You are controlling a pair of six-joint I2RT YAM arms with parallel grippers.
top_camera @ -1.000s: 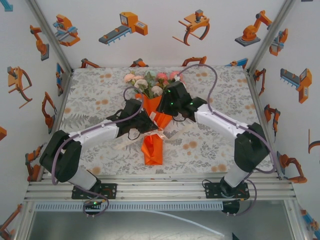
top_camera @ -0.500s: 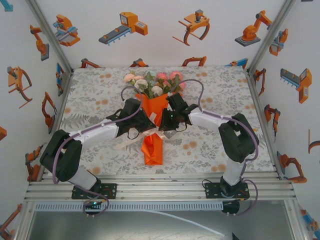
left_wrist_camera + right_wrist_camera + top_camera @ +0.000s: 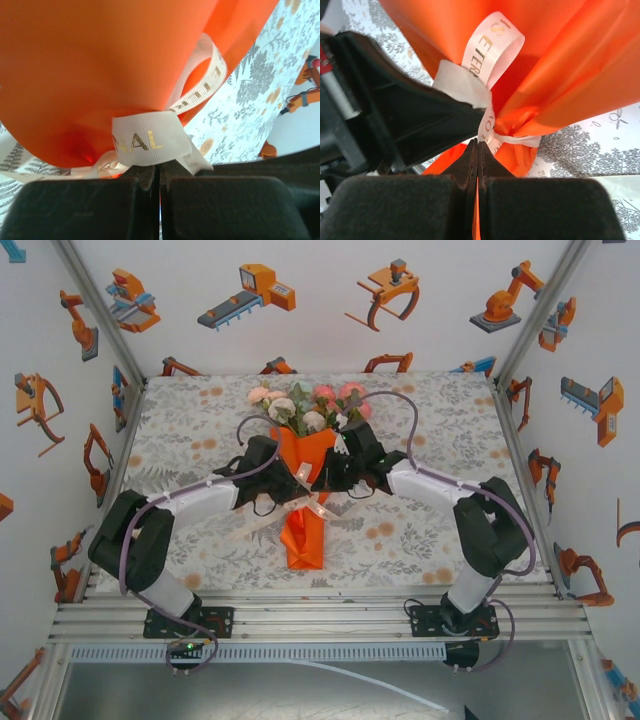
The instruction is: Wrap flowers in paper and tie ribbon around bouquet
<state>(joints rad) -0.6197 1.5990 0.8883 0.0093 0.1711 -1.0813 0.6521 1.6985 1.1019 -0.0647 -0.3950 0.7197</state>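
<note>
The bouquet lies mid-table: an orange paper [image 3: 305, 535] cone with the pink and white flowers [image 3: 305, 405] at its far end. A cream ribbon [image 3: 318, 505] with gold lettering is cinched around the cone's narrow neck. My left gripper [image 3: 297, 483] comes in from the left and is shut on a ribbon loop [image 3: 150, 142] right at its tips [image 3: 159, 170], with the paper [image 3: 90, 65] behind. My right gripper [image 3: 322, 483] faces it from the right, its jaws [image 3: 477, 144] shut where a ribbon [image 3: 492, 45] strand runs down to them. The stems are hidden inside the paper [image 3: 560, 65].
The left gripper's black finger [image 3: 420, 120] sits close beside my right jaws. A loose ribbon tail [image 3: 262, 525] trails left on the leaf-print tablecloth [image 3: 420, 530]. Printed walls [image 3: 560, 420] close in the table on three sides.
My right gripper came down from over the cone's wide end to its neck and closed. The left gripper stayed shut, shifting only slightly.
</note>
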